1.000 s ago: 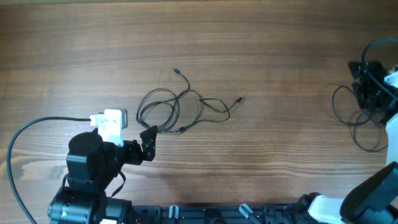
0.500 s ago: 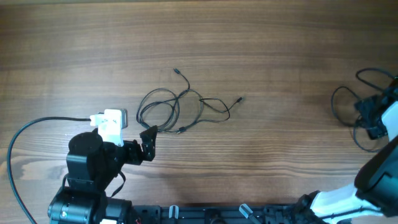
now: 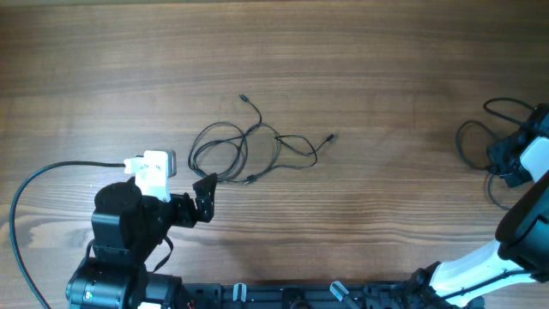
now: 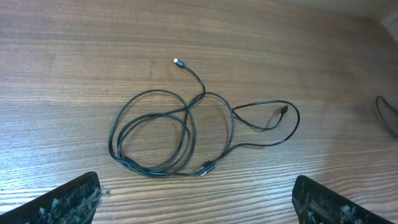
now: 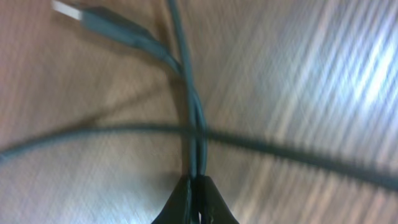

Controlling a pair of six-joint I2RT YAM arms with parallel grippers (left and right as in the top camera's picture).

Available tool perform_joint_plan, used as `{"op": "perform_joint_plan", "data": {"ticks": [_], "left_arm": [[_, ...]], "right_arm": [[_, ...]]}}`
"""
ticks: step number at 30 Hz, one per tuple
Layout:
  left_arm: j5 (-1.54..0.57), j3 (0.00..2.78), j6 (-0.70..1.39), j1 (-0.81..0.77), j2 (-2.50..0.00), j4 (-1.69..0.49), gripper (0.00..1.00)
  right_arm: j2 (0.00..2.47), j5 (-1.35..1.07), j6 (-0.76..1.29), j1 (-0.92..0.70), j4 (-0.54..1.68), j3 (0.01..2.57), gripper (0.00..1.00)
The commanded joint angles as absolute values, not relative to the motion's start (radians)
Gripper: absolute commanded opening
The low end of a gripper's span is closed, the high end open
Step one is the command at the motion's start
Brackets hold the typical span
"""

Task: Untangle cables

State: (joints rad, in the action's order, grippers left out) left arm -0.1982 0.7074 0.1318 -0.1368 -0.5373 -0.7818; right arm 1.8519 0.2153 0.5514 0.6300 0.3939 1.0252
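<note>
One thin black cable (image 3: 249, 150) lies in loose crossed loops mid-table, its plug ends spread out; the left wrist view shows it whole (image 4: 186, 134) with a silver-tipped plug (image 4: 178, 62). My left gripper (image 3: 206, 197) sits just in front of it, open, with nothing between its fingers (image 4: 68, 199). A second black cable (image 3: 476, 150) lies at the far right. My right gripper (image 3: 504, 163) is shut on it. In the right wrist view, its tips (image 5: 196, 190) pinch two strands side by side, and another strand crosses above them. A plug (image 5: 93, 18) lies beyond.
The left arm's thick black wire (image 3: 34, 184) arcs over the table's left side. Arm bases and a black rail (image 3: 300, 296) run along the front edge. The right arm's white link (image 3: 480, 262) reaches in from the front right.
My right gripper came forward from the far right edge and shut on the right-hand cable, whose loops shifted. The left arm and the middle cable have not moved.
</note>
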Motion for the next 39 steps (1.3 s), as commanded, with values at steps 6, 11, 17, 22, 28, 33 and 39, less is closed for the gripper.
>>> {"op": "perform_joint_plan", "data": {"ticks": [6, 11, 17, 22, 28, 33, 39], "left_arm": [[-0.189, 0.707, 0.112, -0.139, -0.532, -0.78, 1.0], [-0.188, 0.707, 0.112, -0.139, -0.532, -0.78, 1.0], [-0.188, 0.707, 0.112, -0.139, -0.532, -0.78, 1.0], [-0.188, 0.707, 0.112, -0.139, -0.532, -0.78, 1.0], [-0.188, 0.707, 0.112, -0.139, -0.532, -0.78, 1.0], [-0.189, 0.707, 0.112, -0.139, -0.532, -0.78, 1.0], [-0.188, 0.707, 0.112, -0.139, -0.532, -0.78, 1.0]], "right_arm": [[1.889, 0.397, 0.452, 0.681, 0.147, 1.021, 0.04], [1.889, 0.393, 0.34, 0.762, -0.063, 1.021, 0.04], [1.888, 0.013, 0.339, 0.803, -0.094, 1.022, 1.0], [1.844, -0.167, 0.315, 0.738, 0.006, 1.022, 1.0], [1.663, -0.167, 0.315, 0.549, 0.093, 1.022, 1.0], [1.57, -0.321, 0.316, 0.294, 0.139, 1.022, 1.0], [1.584, -0.757, 0.149, -0.011, 0.231, 1.021, 0.98]]}}
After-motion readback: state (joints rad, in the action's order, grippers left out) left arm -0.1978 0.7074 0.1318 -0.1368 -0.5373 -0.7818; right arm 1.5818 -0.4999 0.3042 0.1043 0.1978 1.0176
